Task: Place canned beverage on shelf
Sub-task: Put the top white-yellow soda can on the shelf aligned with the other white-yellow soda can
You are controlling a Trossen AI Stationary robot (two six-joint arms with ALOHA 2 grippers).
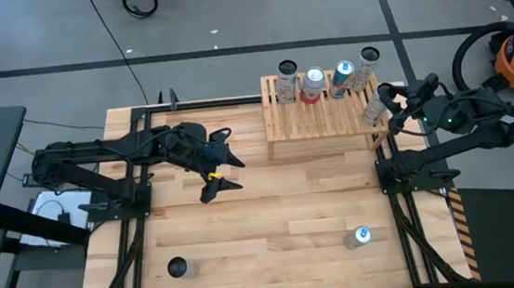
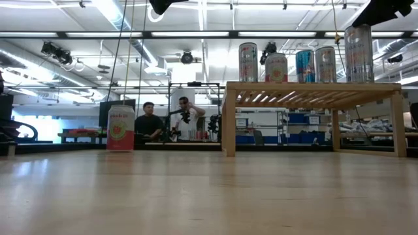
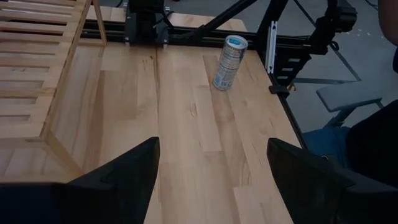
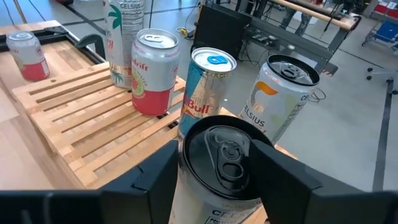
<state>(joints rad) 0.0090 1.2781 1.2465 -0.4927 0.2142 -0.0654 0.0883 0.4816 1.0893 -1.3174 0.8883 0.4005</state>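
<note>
While the right tool (image 4: 214, 163) grips a black-topped can (image 4: 225, 165) over the shelf's (image 1: 325, 119) right end beside four standing cans, the left tool (image 1: 218, 173) hangs open above the surface (image 1: 281, 207).

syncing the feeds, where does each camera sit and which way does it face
High: above the table, straight down on both arms, shelf.
Low: table height, level across to the shelf and room; only bits of arm at top.
Left wrist: past open left gripper onto table, lone can.
Right wrist: past right gripper around a held can, toward shelf cans.
Shared: high and left wrist both show the lone can.
</note>
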